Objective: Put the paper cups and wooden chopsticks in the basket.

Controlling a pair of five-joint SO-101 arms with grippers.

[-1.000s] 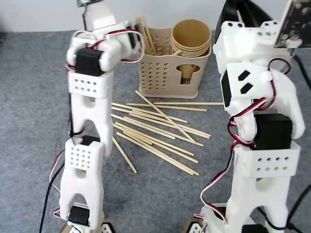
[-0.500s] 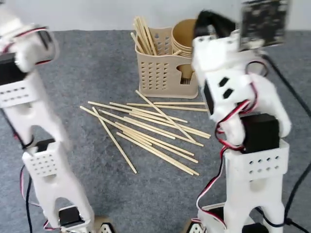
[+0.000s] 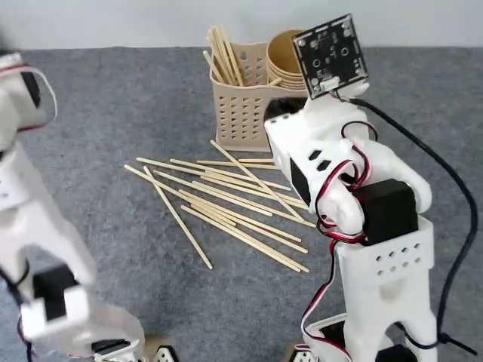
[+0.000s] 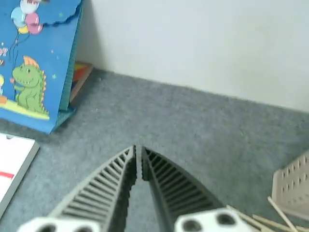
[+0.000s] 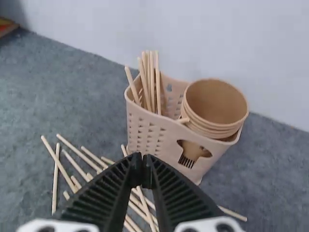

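Presently my right pincer (image 5: 141,162) is pressed shut with nothing between its jaws, hanging above the near side of the basket (image 5: 159,137). My left pincer (image 4: 136,153) is likewise closed and empty, well off to the basket's left over bare desk (image 4: 203,130).

The paper cups (image 5: 215,108) sit nested in one half of the basket, and a bundle of upright chopsticks (image 5: 149,79) stands in the other half. The loose chopsticks (image 3: 234,204) lie scattered on the desk in front of the basket, crossing one another. So I judge the cups done and the sticks part-way.

Next, I reckon, the right pincer must open, drop to a stick near the basket and nip it off the flat, which is fiddly with something so thin.

The high view gives the full spread of sticks, where the right wrist view catches a few ends but looks into the basket's compartments. The left wrist view adds a blue bag (image 4: 38,63) far out from the basket, though how far I cannot tell.
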